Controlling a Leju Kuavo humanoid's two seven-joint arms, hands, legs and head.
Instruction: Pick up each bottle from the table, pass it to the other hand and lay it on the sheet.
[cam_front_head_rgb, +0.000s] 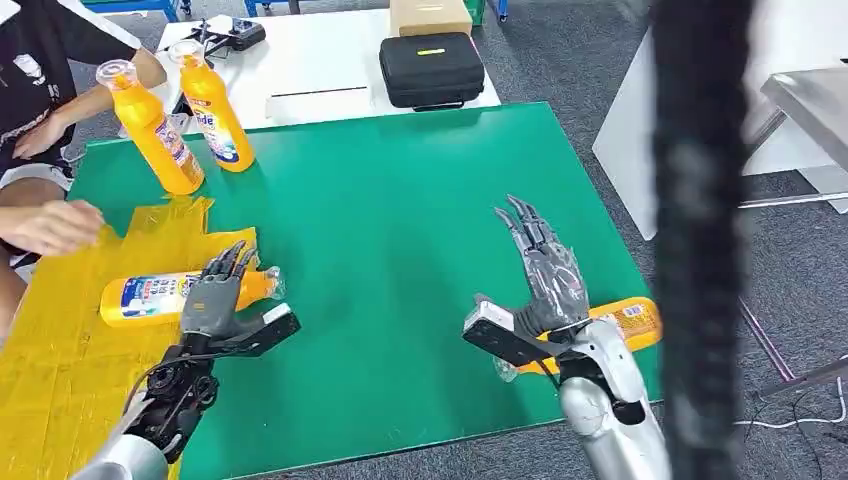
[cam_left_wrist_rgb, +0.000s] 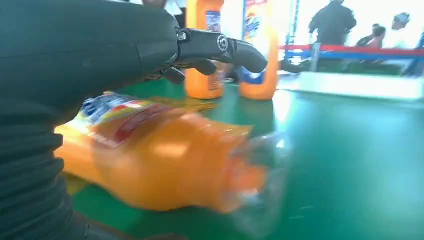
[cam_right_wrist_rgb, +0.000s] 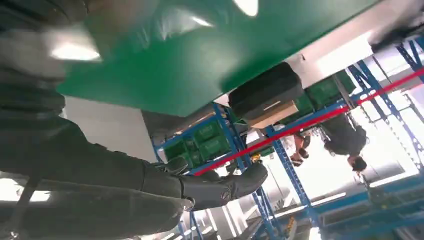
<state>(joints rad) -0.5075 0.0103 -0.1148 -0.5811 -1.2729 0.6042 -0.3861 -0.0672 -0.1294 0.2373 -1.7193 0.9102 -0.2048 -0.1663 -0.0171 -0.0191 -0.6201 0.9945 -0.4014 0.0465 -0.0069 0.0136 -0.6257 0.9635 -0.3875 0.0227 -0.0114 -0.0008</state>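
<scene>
A green counter (cam_front_head_rgb: 400, 200) is seen across the middle of the head view, with a yellow sheet (cam_front_head_rgb: 60, 340) laid over its lower-left part. One orange bottle (cam_front_head_rgb: 150, 297) is found lying on its side on the sheet at the left of the frame, its clear cap pointing toward the centre of the counter. The left robot hand (cam_front_head_rgb: 213, 293) is placed just over this bottle's neck end with the fingers spread and stretched forward; in the left wrist view the fingers (cam_left_wrist_rgb: 220, 47) are seen extended above the blurred bottle (cam_left_wrist_rgb: 165, 160) rather than wrapped around it, so nothing is gripped. The right robot hand (cam_front_head_rgb: 545, 270) is raised in the lower-right part of the head view with its fingers apart and pointing up the frame, holding nothing. Just behind its wrist, another orange bottle (cam_front_head_rgb: 630, 322) is seen lying on its side on the bare green surface near the right edge of the counter, partly hidden by the arm. Two more orange bottles are standing upright in the upper left of the frame, one (cam_front_head_rgb: 150, 130) beside the other (cam_front_head_rgb: 215, 108), close together at the far-left corner of the counter. A person's hand (cam_front_head_rgb: 55, 225) is moving over the sheet at the left edge. A black case (cam_front_head_rgb: 432, 68) is seen on a white table beyond the counter.
</scene>
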